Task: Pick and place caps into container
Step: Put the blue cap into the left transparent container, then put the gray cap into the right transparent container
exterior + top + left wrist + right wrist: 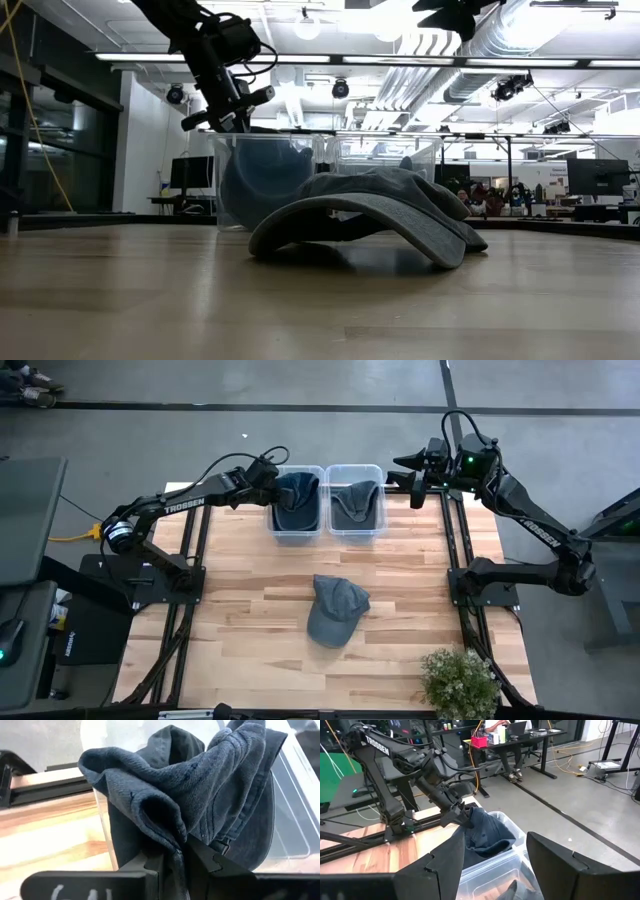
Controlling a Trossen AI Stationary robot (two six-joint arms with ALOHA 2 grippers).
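Observation:
A dark blue denim cap (297, 498) sits partly in the left clear bin (296, 532), bunched up over its rim, with my left gripper (272, 476) shut on it at the bin's left far corner. The right clear bin (356, 528) holds a grey-blue cap (354, 502). A faded grey-blue cap (335, 610) lies at the table's middle, resting on its brim and crown edge (370, 215). My right gripper (408, 472) hovers open, just right of the right bin's far corner, touching nothing. Other caps are out of view. My left gripper pinches a bunched fold of the dark cap's crown cloth (176, 851) between its two fingers (150, 865), several layers together. The fingers come slanting down from the table's left. The cap rises crumpled past the fingers, and its rest hangs down inside the left bin (481, 834).
The two bins stand side by side at the table's far edge. A potted plant (460, 680) stands at the near right corner. Bare wood (250, 620) lies around the middle cap. Beyond the table are desks and a seated person (506, 725).

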